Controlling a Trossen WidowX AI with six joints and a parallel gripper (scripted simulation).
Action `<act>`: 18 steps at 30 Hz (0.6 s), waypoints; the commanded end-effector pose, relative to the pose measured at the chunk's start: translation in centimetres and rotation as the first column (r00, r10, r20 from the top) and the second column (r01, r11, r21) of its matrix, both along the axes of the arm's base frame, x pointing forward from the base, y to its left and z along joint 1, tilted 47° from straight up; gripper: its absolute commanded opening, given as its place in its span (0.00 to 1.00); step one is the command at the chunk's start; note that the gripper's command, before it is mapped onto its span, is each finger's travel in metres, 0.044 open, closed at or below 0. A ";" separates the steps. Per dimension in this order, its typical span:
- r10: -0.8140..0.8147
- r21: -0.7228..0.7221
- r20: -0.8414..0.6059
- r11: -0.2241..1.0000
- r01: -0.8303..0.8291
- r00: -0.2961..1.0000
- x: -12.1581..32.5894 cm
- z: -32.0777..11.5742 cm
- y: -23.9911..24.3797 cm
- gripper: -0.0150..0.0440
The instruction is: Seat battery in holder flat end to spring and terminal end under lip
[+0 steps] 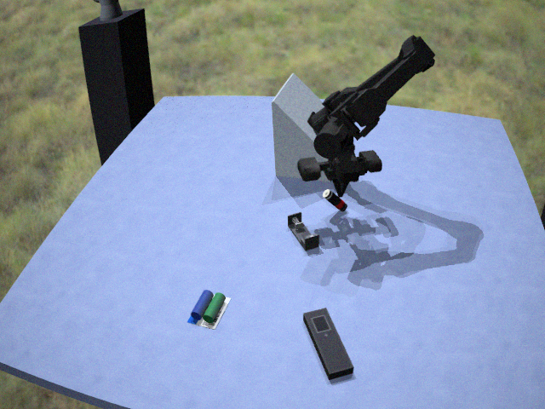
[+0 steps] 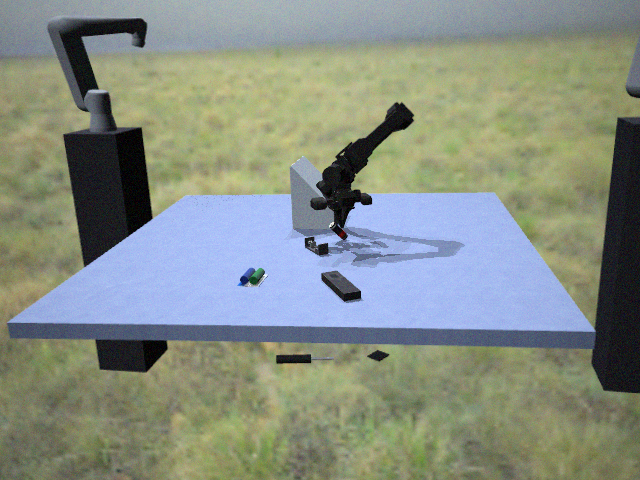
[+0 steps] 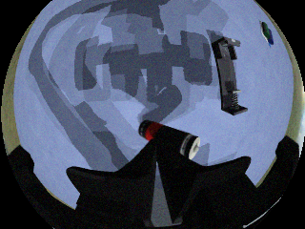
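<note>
Tilting battery (image 1: 334, 199), silver end up-left, red end at table (image 1: 132, 220), beneath closed, empty gripper (image 1: 340, 190).

Nothing here can be read. The battery (image 1: 334, 199) shows only plain red, black and white bands, no brand or polarity mark. The remote (image 1: 328, 343) has a blank grey screen and one tiny dot beneath it, too small to make out. The card (image 1: 215, 314) under the blue and green rolls looks striped, but no letters come through.
</note>
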State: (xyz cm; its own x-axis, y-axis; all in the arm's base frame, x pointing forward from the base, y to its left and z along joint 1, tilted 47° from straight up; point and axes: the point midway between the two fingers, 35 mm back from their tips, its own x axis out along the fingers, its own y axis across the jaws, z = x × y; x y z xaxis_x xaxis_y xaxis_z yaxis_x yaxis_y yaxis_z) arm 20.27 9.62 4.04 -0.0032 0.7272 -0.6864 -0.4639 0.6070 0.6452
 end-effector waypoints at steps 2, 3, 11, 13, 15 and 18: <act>0.001 0.000 0.003 1.000 -0.001 1.000 0.4 -0.5 -0.5 0.25; 0.001 0.001 0.003 1.000 -0.001 1.000 0.5 -0.6 -0.6 0.25; -0.002 -0.007 0.000 1.000 0.002 1.000 0.7 1.0 -2.4 0.25; -0.002 -0.009 0.001 1.000 0.002 1.000 0.7 1.9 -3.5 0.25; -0.001 -0.009 0.001 1.000 0.001 1.000 0.7 2.9 -4.6 0.25; 0.001 -0.004 0.002 1.000 -0.001 1.000 0.6 4.5 -6.1 0.25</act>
